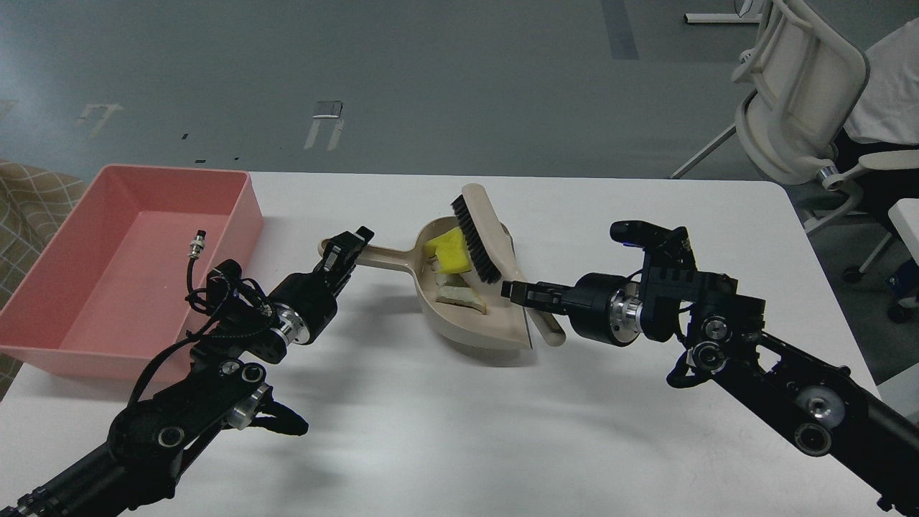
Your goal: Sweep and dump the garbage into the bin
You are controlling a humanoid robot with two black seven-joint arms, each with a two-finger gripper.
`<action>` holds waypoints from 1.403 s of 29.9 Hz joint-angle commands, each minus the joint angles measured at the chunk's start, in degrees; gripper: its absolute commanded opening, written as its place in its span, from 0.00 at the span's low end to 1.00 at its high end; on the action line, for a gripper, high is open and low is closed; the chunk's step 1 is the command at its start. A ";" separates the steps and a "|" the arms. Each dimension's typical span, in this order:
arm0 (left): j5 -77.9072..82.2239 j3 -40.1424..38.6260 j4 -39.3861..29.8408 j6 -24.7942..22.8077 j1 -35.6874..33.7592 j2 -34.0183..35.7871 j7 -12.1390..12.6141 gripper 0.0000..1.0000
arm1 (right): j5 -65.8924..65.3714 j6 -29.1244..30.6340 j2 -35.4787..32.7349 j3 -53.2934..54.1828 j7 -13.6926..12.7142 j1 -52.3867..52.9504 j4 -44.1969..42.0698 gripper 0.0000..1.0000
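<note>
Two pincers clenched: left (350, 248) on dustpan (470, 316) handle, right (518, 293) on brush (479, 233); white table (431, 431), grey floor (431, 72).

Two black jointed arms, silver wrist rings, loose black cables, a silver-tipped connector (197, 240) on the left
</note>
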 commanded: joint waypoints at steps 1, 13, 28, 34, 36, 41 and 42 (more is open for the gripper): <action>0.04 -0.37 -0.08 0.08 -0.03 -0.25 -0.12 0.11 | 0.55 0.00 -7.04 3.10 0.25 -0.08 2.86 0.00; -0.40 -0.63 -0.26 0.34 -0.03 -0.69 -0.99 0.11 | 11.01 0.00 -24.98 6.35 0.95 -2.37 9.90 0.00; -8.05 -3.97 -3.07 0.69 -0.03 -0.78 -3.99 0.11 | 11.28 0.00 -36.22 5.56 0.87 -11.67 9.81 0.00; -8.14 -4.15 -3.07 0.78 -0.20 -0.96 -3.98 0.11 | 11.02 0.00 -37.38 5.65 0.95 -16.68 9.99 0.00; -8.22 -4.23 -3.16 0.78 -0.20 -0.87 -4.16 0.11 | 10.84 0.00 -37.38 5.65 0.87 -17.74 9.90 0.00; -9.98 -6.96 -5.27 0.69 0.23 -1.13 -4.60 0.11 | 8.91 0.00 -39.13 5.65 0.08 -20.73 10.52 0.00; -9.98 -6.96 -5.44 0.69 0.23 -1.31 -4.69 0.11 | 8.56 0.00 -39.22 5.65 -0.01 -20.82 10.43 0.00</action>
